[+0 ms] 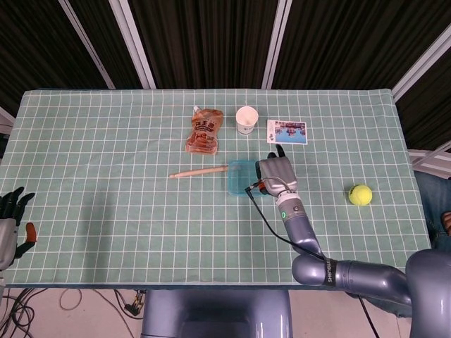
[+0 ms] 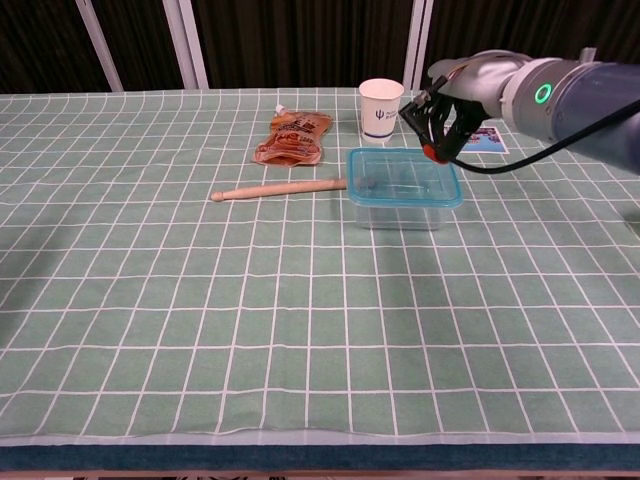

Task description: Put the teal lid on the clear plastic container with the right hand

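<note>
We see the teal lid (image 2: 403,175) seated on the clear plastic container (image 2: 400,207), a rounded-rectangle tub with see-through walls, near the middle of the bench (image 2: 200,300). The lid is translucent with a raised rim.

Our right hand (image 2: 441,112) hangs above the tub's far right corner, apart from the lid, fingers curled in with nothing in them; dark fingers, silver metal shell, a black cable looping off the wrist. Our left hand (image 1: 10,218) sits at the bench's near left edge in the head view, dark fingers spread, holding nothing.

The bench is covered with a green cloth gridded in white. A slim wooden stick (image 2: 278,188) lies just left of the tub, its end touching or nearly touching the wall. Behind it lie a crinkled orange-brown spout pouch (image 2: 292,137), an upright white paper cup (image 2: 380,109) and a flat printed card (image 1: 287,132). A fuzzy yellow-green tennis ball (image 1: 360,194) sits well to the right.
</note>
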You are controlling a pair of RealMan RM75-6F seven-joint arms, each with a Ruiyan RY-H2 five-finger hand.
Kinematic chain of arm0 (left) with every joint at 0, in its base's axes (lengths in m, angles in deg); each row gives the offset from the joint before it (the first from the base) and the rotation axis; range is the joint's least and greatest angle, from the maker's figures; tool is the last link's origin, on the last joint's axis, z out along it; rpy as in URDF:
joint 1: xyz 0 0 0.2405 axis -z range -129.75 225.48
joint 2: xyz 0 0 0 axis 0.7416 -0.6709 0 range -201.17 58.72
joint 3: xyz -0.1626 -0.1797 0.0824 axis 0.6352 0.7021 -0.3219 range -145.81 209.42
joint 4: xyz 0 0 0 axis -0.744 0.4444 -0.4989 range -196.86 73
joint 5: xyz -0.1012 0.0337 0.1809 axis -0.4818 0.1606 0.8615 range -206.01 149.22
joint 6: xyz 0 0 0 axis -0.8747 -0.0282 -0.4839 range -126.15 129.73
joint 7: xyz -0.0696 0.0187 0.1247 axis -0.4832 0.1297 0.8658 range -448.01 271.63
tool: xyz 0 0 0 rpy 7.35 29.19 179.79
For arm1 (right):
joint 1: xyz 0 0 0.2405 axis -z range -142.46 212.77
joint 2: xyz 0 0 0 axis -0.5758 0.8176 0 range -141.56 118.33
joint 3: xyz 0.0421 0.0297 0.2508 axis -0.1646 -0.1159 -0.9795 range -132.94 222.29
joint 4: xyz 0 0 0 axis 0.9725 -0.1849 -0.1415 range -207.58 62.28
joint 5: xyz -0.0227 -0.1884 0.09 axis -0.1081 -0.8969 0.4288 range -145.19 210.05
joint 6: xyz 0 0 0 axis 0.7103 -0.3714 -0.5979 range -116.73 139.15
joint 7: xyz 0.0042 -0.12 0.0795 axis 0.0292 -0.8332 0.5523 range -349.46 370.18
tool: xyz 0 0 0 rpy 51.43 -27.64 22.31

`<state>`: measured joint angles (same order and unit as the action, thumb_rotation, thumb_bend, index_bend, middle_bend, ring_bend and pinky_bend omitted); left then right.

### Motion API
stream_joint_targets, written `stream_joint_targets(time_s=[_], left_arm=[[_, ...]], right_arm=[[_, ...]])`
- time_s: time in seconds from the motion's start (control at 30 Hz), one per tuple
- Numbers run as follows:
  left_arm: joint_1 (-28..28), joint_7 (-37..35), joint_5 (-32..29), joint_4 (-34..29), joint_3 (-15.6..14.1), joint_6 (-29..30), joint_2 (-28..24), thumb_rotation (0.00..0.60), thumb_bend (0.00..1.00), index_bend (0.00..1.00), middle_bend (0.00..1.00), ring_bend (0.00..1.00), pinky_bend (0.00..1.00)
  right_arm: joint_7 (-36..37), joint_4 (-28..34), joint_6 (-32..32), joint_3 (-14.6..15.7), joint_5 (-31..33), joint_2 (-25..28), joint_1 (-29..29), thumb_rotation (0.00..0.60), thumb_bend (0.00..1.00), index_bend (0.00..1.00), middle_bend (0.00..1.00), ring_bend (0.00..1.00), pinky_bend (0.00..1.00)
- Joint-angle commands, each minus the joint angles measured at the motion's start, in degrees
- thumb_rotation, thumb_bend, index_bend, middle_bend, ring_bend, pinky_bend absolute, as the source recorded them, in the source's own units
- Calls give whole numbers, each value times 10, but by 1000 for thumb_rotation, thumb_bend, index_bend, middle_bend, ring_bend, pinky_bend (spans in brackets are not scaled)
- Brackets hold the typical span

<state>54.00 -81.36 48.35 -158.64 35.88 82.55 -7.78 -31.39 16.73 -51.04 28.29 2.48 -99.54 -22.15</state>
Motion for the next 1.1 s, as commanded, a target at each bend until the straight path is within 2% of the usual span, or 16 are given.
stream_joint_targets(time_s=[0.03, 0.23, 0.63, 1.1], left_arm=[[0, 0, -2, -1, 0, -1, 0, 600, 657, 111, 0, 0, 0], [-1, 1, -12, -4, 3, -2, -1, 600, 657, 111, 0, 0, 0], [2, 10, -25, -6, 6, -9, 2, 600, 657, 111, 0, 0, 0], [2, 8, -24, -5, 6, -8, 2, 600, 657, 111, 0, 0, 0]], right_arm=[[-1, 1, 1, -11, 7, 10, -5, 600, 483, 706, 577, 254, 0], [1, -48, 32, -29, 39, 4, -24, 600, 483, 705, 577, 254, 0], [11, -156, 83, -37, 68, -40, -56, 600, 483, 706, 579, 254, 0], [16, -226, 99, -26, 70, -93, -67, 600, 483, 706, 578, 254, 0]])
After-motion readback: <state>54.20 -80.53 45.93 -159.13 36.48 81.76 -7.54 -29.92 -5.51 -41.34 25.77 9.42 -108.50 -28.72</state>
